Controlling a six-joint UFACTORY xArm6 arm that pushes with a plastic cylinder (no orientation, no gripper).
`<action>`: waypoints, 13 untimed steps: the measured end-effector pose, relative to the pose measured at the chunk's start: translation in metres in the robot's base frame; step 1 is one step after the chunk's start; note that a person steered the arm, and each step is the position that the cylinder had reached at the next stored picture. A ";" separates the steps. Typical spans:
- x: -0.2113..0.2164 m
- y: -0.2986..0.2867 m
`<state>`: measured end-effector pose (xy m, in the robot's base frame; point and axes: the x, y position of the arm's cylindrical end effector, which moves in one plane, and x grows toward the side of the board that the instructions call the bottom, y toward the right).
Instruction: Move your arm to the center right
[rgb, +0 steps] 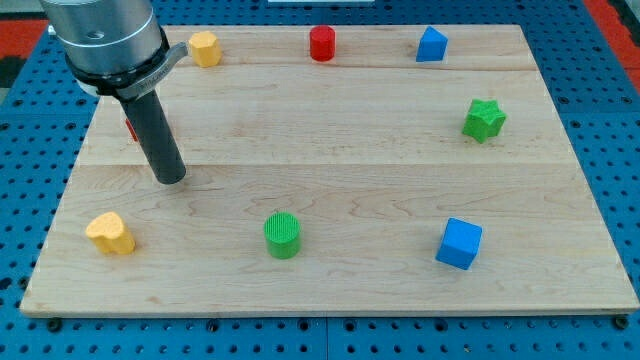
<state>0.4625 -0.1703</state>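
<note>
Camera view inspection, working from the view's bottom upward. Nearest row: a yellow heart-shaped block (110, 233) at the view's left, a green cylinder (282, 235) near the middle, a blue cube (459, 243) toward the right. My tip (172, 178) rests on the bench (350, 150) at centre left, apart from every block; a small red block (131, 128) sits partly hidden behind the rod, shape not determinable. No pincer is fitted to this rig, so no pincer state can be reported. Target zone, the centre right of the board, lies well apart from the tip. Judged risk: a straight crossing looks free of blocks, but a finish drifting toward the view's top would strike the green star-shaped block (484, 119), and a low drift would nudge the blue cube. Far row: a yellow block (204, 48), a red cylinder (322, 43) and a blue block (431, 45), well off the likely path. Surface: pale wooden board, planked, flat, no lip, so any pushed block near an edge could slide off. Surroundings: blue perforated base plate (600, 120) all round.
</note>
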 end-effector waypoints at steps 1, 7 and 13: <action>0.000 0.000; -0.019 0.003; -0.028 0.286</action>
<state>0.4348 0.1155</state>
